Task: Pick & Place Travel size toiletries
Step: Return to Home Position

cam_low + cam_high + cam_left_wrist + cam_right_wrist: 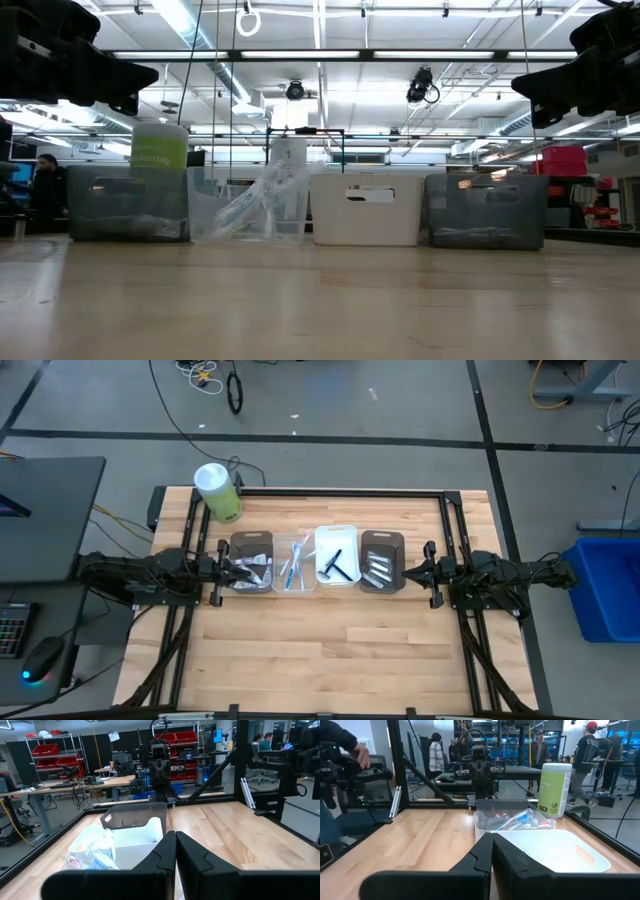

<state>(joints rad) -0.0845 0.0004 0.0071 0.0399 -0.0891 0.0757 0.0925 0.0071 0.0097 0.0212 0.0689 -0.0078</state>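
Four small rectangular trays stand in a close row across the middle of a pale wooden table [330, 650]. At the left end a dark tray [251, 542] holds a heap of white toothpaste tubes [252, 570] with red markings; next to it a clear tray [293, 541] holds slim blue-white toothbrushes [292, 570] lying crossed over one another; then comes a white tray [337, 531] with two black razors [334, 565] on its floor; at the right end a second dark tray [382, 537] holds silvery tubes [377, 571] laid side by side. A big green-white canister [218, 492] stands upright near the table's far left corner, just behind the first dark tray. The left gripper [226, 568] reaches in level from the left side, raised above the table, its tip over the outer edge of the first dark tray; its two dark fingers are pressed together with nothing between them. The right gripper [417, 571] mirrors it from the right side, its tip just beside the second dark tray and a little apart from it; its fingers are likewise closed on nothing. Both arms lie stretched out horizontally and point at each other along the row of trays; seen from table height, they hang in the upper corners, above the tray rims.
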